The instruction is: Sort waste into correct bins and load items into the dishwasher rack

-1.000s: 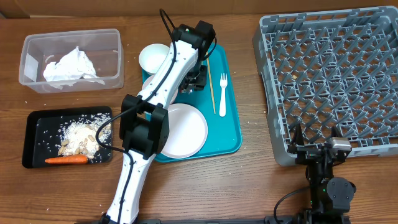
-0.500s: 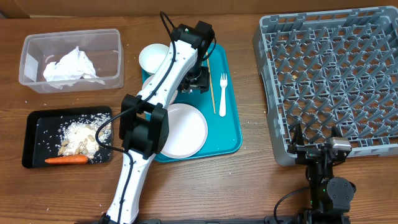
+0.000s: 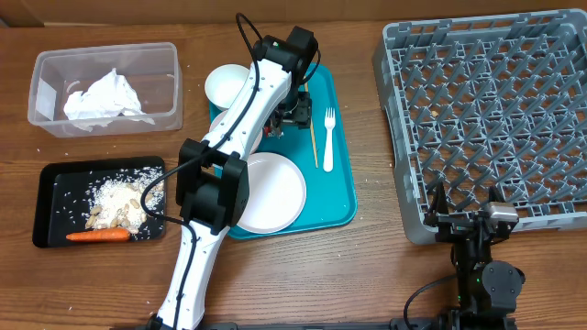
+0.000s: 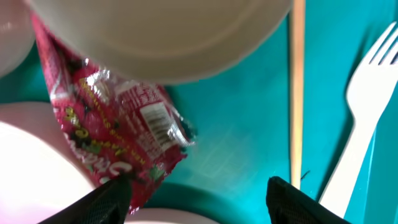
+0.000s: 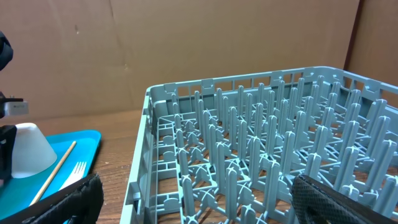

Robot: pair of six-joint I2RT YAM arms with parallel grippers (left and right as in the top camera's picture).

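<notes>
Left fingers (image 4: 109, 199) have spread wider over the red wrapper (image 4: 112, 124), gripping nothing; right fingers (image 5: 62, 199) stay wide apart, empty.

One plate (image 3: 271, 191), three bowls (image 3: 227, 85), one fork (image 3: 328, 137), one wooden stick (image 3: 311, 124), one red wrapper (image 4: 118, 124), one napkin (image 3: 105, 96), one carrot (image 3: 98, 236), one crumb pile (image 3: 115, 200), one clear tub (image 3: 42, 92), one black tray (image 3: 55, 215), one teal tray (image 3: 335, 197), one rack (image 3: 486, 110).

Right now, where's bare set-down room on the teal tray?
Free: the strip from the fork to the right rim of the tray, and the near-right corner beside the large plate. Crowded: far-left, with bowls, red wrapper and left gripper.
</notes>
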